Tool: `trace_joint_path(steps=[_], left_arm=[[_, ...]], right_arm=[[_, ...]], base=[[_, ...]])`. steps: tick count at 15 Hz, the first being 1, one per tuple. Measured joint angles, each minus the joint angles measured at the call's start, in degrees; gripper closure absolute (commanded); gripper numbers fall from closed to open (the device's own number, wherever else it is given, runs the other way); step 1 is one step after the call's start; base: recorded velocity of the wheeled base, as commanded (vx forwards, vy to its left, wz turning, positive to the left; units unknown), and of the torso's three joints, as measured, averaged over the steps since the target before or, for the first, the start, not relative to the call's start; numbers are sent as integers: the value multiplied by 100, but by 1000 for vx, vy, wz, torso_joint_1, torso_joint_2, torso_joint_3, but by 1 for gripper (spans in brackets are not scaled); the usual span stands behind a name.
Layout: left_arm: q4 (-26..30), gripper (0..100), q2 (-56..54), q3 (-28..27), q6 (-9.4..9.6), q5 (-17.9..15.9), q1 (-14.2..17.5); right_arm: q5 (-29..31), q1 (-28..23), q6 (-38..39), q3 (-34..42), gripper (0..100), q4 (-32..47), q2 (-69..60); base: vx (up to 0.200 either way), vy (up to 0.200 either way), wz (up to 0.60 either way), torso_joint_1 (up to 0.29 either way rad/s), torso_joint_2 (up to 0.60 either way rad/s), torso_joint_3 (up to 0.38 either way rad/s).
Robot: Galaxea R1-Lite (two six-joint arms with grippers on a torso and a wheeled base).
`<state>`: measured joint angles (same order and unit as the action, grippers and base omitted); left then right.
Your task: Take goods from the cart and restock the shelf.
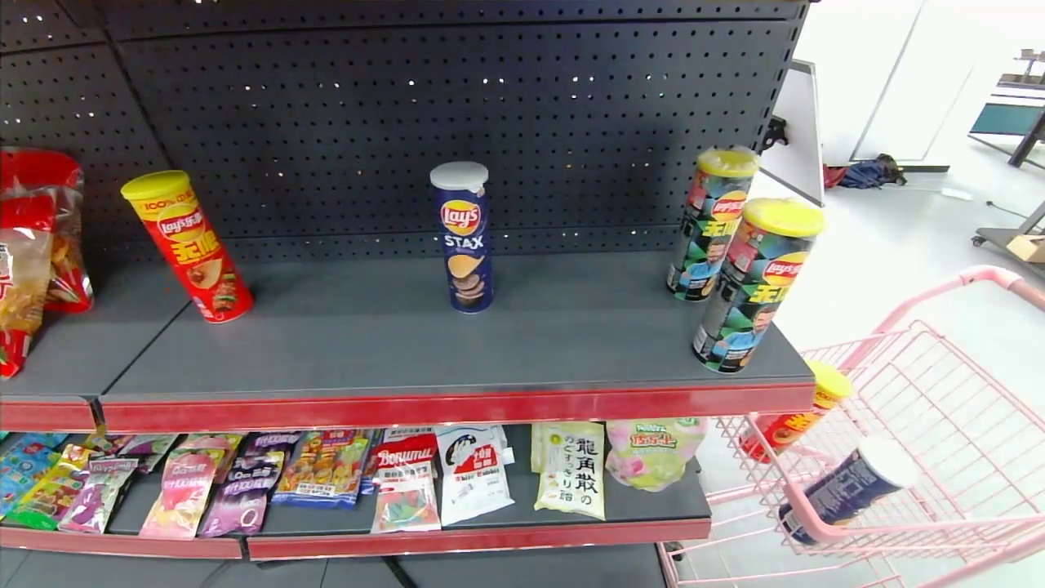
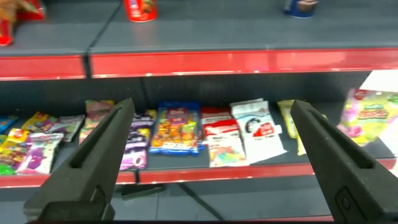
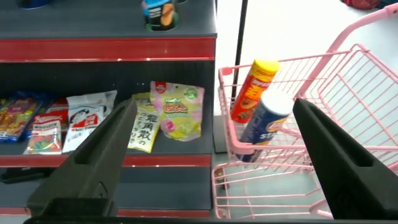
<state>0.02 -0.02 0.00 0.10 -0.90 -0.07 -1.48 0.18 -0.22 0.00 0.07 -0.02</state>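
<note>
A pink wire cart (image 1: 939, 457) stands to the right of the shelf, holding a red can (image 1: 792, 420) with a yellow lid and a dark blue can (image 1: 845, 490) with a white lid. In the right wrist view the red can (image 3: 254, 90) and the blue can (image 3: 264, 124) lean in the cart's corner (image 3: 292, 180). The upper shelf (image 1: 457, 359) carries a red can (image 1: 189, 245), a blue can (image 1: 463, 237) and two green-and-black cans (image 1: 755, 286) at its right end. My left gripper (image 2: 214, 168) is open before the lower shelf. My right gripper (image 3: 217, 168) is open, facing the cart.
Snack bags (image 1: 326, 474) lie in a row on the lower shelf (image 1: 457, 539). Red bags (image 1: 33, 245) sit at the upper shelf's left end. A perforated back panel (image 1: 408, 122) rises behind the cans. Open floor (image 1: 898, 237) lies beyond the cart.
</note>
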Motion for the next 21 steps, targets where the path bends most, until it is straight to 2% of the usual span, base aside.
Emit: trace_joint_path(steps=[4,6,16,21], left_arm=[[0,0,0,0,0,1,-2],[0,0,0,0,0,1,-2],[-2,0,0,-2,0,1,0],[-2,0,0,0,0,1,2]], right_arm=[[2,-2,0,0,0,-2,0],[0,-5,-5,0,0,0,0],[17,-7,-11,0,0,0,0],[15,0,-11,0,0,0,0]], base=[[0,-200,0,1,1,2],[0,0,0,0,0,0],[0,0,-600,2,3,2],[0,0,0,0,0,0]])
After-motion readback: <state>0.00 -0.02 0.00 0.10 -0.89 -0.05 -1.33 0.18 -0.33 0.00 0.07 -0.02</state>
